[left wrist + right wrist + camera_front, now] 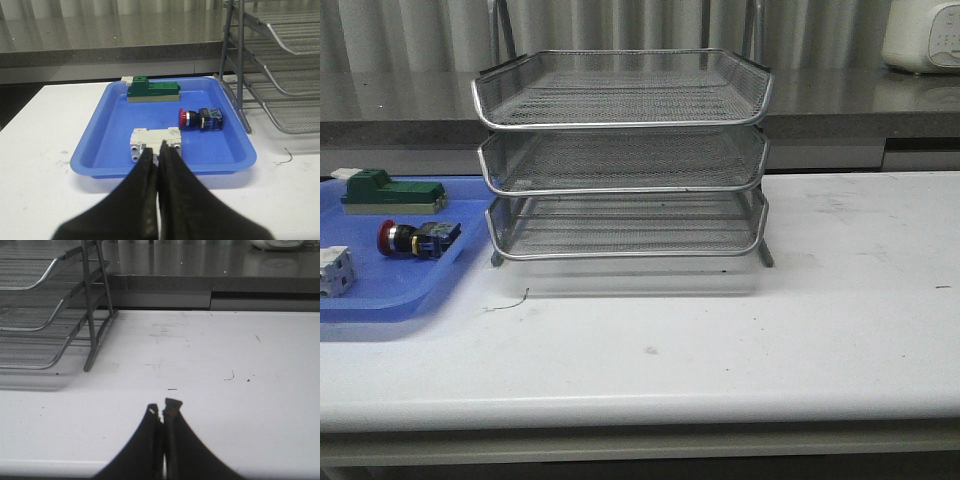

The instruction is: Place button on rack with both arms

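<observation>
The red-headed button (418,238) lies on its side in the blue tray (380,298) at the table's left; it also shows in the left wrist view (200,119). The three-tier wire-mesh rack (625,170) stands at the table's middle, all tiers bare. My left gripper (158,150) is shut and empty, in front of the tray's near rim, a short way from the button. My right gripper (163,409) is shut and empty over bare table to the right of the rack (45,315). Neither arm shows in the front view.
The blue tray (150,170) also holds a green-and-white block (151,90) at its far side and a white block (155,142) near my left gripper. A grey counter (850,100) runs behind the table with a white appliance (923,35) at the far right.
</observation>
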`<state>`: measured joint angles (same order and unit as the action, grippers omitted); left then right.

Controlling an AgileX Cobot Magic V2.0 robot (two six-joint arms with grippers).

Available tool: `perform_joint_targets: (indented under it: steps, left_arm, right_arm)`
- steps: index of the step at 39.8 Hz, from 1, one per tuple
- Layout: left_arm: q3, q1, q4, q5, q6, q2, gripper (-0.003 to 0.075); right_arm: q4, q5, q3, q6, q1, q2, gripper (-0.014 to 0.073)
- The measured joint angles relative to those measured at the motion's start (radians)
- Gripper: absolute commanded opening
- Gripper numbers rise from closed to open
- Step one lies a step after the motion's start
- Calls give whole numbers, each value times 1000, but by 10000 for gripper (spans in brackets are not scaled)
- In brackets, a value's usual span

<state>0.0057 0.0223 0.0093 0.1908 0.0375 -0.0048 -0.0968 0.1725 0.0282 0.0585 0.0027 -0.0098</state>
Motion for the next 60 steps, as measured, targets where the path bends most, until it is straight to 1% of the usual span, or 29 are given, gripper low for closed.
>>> perform_joint_targets:
  steps: [46,52,57,60]
  left_arm:
    - [0,0,0,-9,0,0,-19]
    - [0,0,0,-63,0,0,-19]
    - [0,0,0,-176,0,0,-19]
    - [-2,0,0,-229,0,0,-19]
  right_arm:
    - [0,0,0,0,0,0,-60]
    - [0,-9,0,0,0,0,-60]
    - [0,-46,0,0,0,0,-60]
    - [0,-38,-13,0,0,0,-60]
